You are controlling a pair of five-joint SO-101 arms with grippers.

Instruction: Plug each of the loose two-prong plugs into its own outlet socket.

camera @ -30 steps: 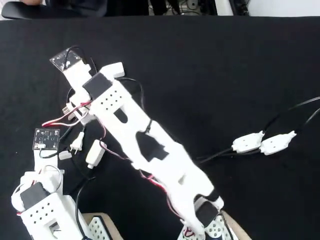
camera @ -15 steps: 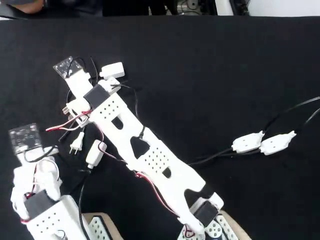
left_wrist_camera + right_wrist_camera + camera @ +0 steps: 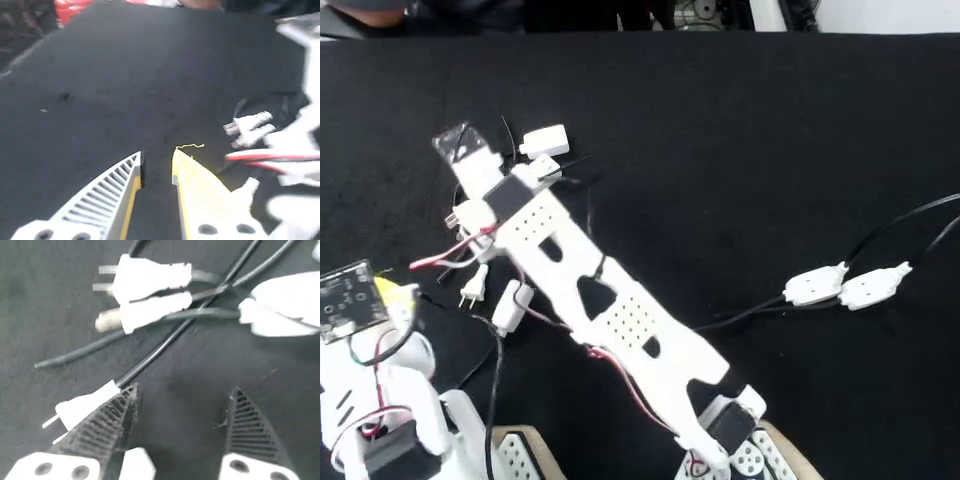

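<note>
Two plug-and-socket pairs (image 3: 842, 285) at the right look joined, but the left-side two-prong plugs (image 3: 150, 276) lie loose by the wide-open right gripper (image 3: 184, 389), and the left gripper (image 3: 156, 153) is narrowly parted and empty.

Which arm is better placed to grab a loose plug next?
Right. Its open jaws sit beside a small plug, two more plugs beyond. The left jaws hang over bare cloth, plugs aside.

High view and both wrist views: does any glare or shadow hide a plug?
High view: even light, no hard shadow on the black cloth; the loose plug stands out; an arm's small board glints. Left wrist view: pale sheen on the far cloth, paired plugs clear of it. Right wrist view: upper plug unshaded.
</note>
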